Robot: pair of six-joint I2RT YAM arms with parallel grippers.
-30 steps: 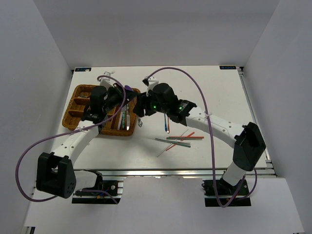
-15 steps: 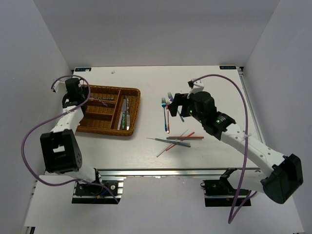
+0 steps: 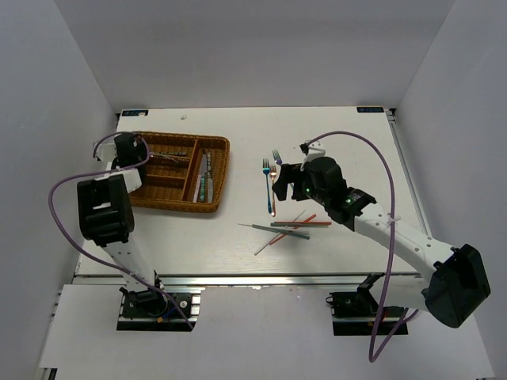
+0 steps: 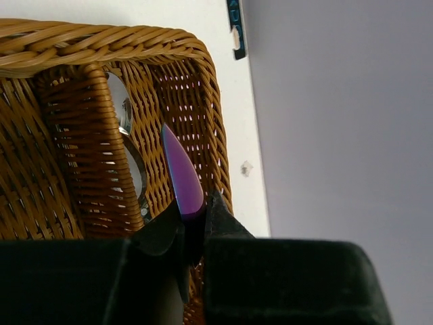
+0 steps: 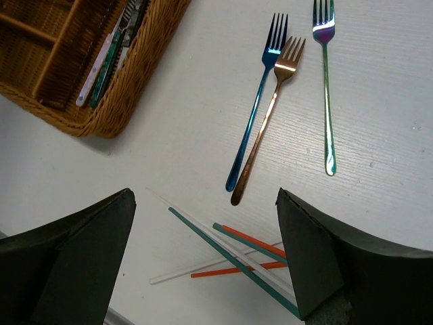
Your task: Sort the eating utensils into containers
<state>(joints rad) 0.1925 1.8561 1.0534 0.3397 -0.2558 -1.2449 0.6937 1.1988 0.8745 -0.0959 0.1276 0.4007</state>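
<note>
At the tray's left end, the left gripper (image 3: 120,150) has its arm folded back toward its own base. Its wrist view shows the left gripper (image 4: 194,211) clamped tight on a purple utensil (image 4: 183,177). The tapered purple tip sticks up past the fingers (image 4: 164,227); the rest is hidden, so can't tell if it's a knife or a handle. It sits right at the corner of the wicker tray (image 4: 196,74), over the end compartment, where silver spoon bowls (image 4: 134,177) lie on the bottom. Can't tell whether the tip touches the weave. The tray (image 3: 220,174) is on the left half of the white table (image 3: 356,158), with several utensils (image 3: 204,176) in its long right-hand compartment. The right gripper (image 3: 279,176) is well apart from the tray, mid-table, above the loose forks. In its wrist view the right gripper (image 5: 203,196) is spread wide and holds nothing. Below it are a blue fork (image 5: 254,112) and a copper fork (image 5: 264,128), side by side and nearly touching, tines toward the far edge. An iridescent fork (image 5: 327,95) lies just beside them. A crossed heap of orange, teal and pale chopsticks (image 5: 223,253) lies nearer the arm bases.
</note>
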